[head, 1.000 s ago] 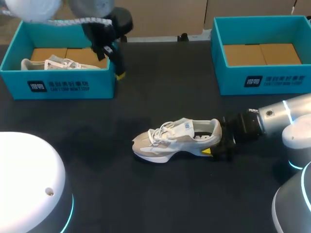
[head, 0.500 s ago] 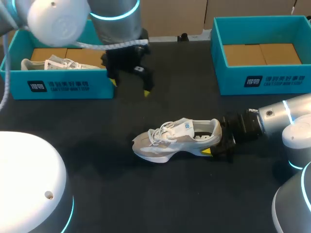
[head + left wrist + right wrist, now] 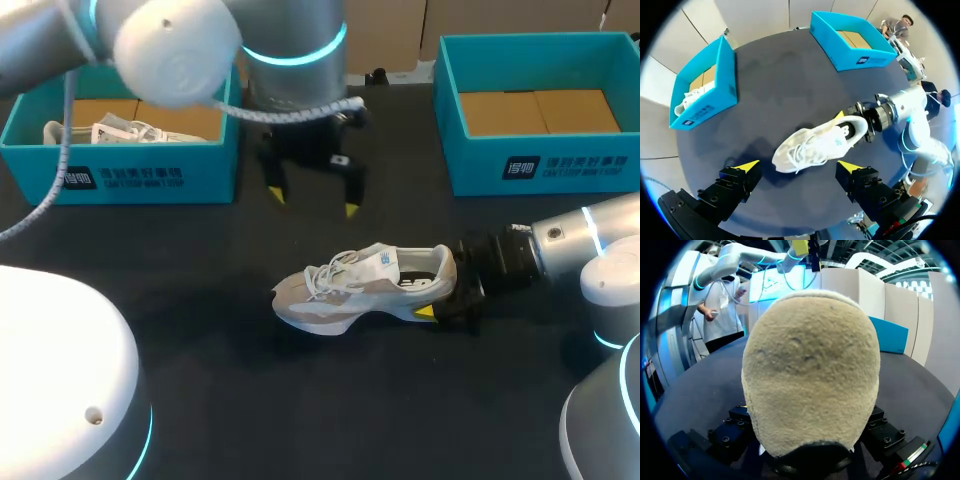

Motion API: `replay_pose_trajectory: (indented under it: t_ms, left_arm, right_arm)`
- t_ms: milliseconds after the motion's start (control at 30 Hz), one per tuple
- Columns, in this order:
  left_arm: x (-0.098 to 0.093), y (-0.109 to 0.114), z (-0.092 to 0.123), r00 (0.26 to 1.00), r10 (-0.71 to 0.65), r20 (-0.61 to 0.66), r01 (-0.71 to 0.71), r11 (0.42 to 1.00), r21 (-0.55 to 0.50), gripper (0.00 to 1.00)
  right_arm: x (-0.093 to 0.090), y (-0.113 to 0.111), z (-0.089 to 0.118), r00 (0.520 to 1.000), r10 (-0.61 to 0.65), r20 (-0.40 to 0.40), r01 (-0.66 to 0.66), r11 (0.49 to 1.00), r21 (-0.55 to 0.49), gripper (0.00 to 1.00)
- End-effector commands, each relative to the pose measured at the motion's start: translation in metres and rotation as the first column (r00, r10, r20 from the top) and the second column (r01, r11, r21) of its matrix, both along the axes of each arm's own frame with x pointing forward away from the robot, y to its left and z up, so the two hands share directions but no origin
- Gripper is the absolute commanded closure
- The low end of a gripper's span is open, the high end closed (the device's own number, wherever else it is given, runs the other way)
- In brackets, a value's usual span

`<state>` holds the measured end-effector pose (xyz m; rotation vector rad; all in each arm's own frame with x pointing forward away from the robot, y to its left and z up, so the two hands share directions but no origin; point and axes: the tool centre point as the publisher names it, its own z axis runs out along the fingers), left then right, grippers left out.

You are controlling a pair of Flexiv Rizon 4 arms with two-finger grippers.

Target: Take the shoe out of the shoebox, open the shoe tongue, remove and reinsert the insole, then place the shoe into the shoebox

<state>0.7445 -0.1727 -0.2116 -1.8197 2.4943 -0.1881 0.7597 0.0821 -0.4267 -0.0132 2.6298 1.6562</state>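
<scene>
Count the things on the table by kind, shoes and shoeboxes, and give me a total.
Shoeboxes: 2, the left shoebox and the right shoebox
Shoes: 2, the shoe on the table and the second shoe in the left shoebox
Total: 4

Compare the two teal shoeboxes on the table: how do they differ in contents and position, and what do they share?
The left shoebox holds a pale shoe; the right shoebox shows only its tan floor. The left shoebox sits at the far left of the table, partly behind my left arm; the right shoebox sits far right, with my right arm in front of it. Both are teal, open-topped, with a dark logo on the front wall.
</scene>
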Motion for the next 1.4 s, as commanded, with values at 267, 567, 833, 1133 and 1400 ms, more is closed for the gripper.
replay_pose_trajectory:
  t_ms: [267,567,833,1133,1400]
  left_arm:
    - [-0.002,-0.044,-0.031,1.000,0.003,0.008,-0.003,0.999,0.054,0.00]
    - [-0.003,-0.058,-0.036,1.000,0.022,-0.003,-0.021,0.998,0.060,0.00]
    - [-0.003,-0.058,-0.036,1.000,0.022,-0.003,-0.021,0.998,0.060,0.00]
    - [-0.009,-0.063,-0.048,0.997,0.077,-0.024,-0.076,0.996,0.045,0.00]
    - [-0.015,-0.068,-0.069,0.982,0.187,-0.010,-0.187,0.982,0.009,0.00]
  right_arm:
    - [0.000,0.002,-0.002,1.000,-0.002,0.001,0.002,1.000,-0.003,1.00]
    - [0.000,0.002,-0.002,1.000,-0.002,0.001,0.002,1.000,-0.003,1.00]
    - [0.000,0.002,-0.002,1.000,-0.002,0.001,0.002,1.000,-0.003,1.00]
    - [0.000,0.002,-0.002,1.000,-0.002,0.001,0.002,1.000,-0.003,1.00]
    - [0.000,0.002,-0.002,1.000,-0.002,0.001,0.002,1.000,-0.003,1.00]
